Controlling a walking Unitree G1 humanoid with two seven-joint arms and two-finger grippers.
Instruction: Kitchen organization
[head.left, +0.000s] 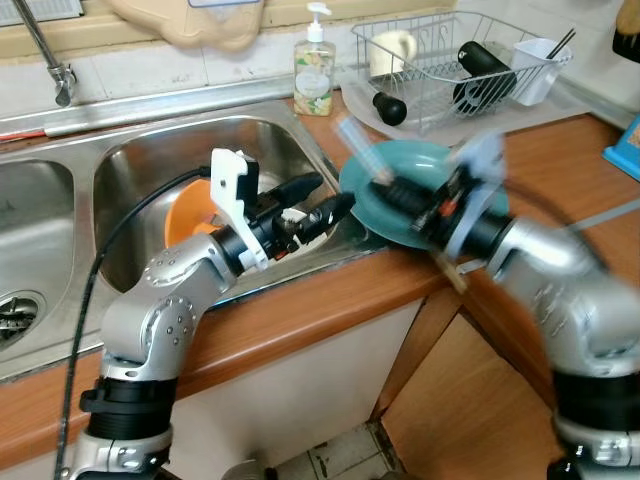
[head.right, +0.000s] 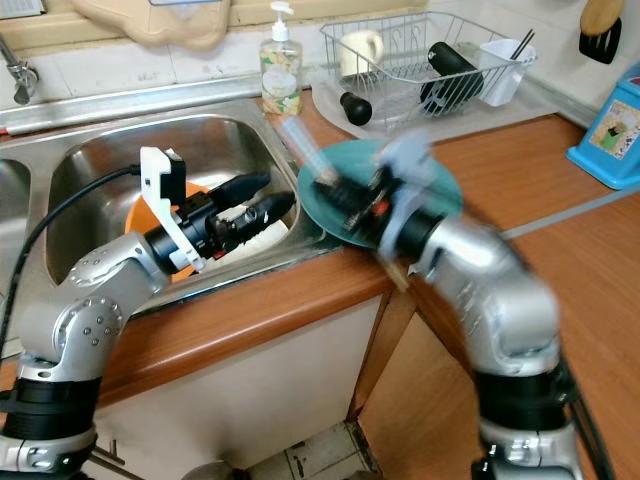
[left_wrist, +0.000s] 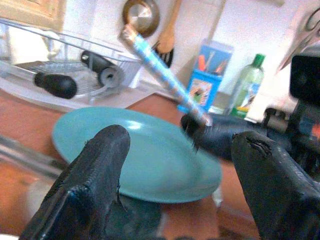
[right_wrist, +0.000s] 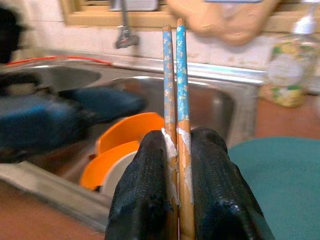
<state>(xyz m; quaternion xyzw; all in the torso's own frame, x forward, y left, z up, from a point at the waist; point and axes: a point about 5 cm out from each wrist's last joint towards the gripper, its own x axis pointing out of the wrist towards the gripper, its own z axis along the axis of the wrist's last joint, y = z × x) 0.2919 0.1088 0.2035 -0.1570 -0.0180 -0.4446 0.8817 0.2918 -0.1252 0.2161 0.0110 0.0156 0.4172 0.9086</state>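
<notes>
Risk: chopsticks slipping from right end effector over the sink edge.
Left end effector (head.left: 335, 200) released, over sink (head.left: 150, 160) holding 2 orange bowls (right_wrist: 117, 152). Right end effector (right_wrist: 180, 150) clenched on 2 chopsticks (right_wrist: 173, 75), blurred, above 1 teal plate (head.left: 375, 205) on tabletop (head.left: 330, 300); thin grip, may twist. 1 soap bottle (head.left: 314, 65), 1 rack (head.left: 450, 50).
</notes>
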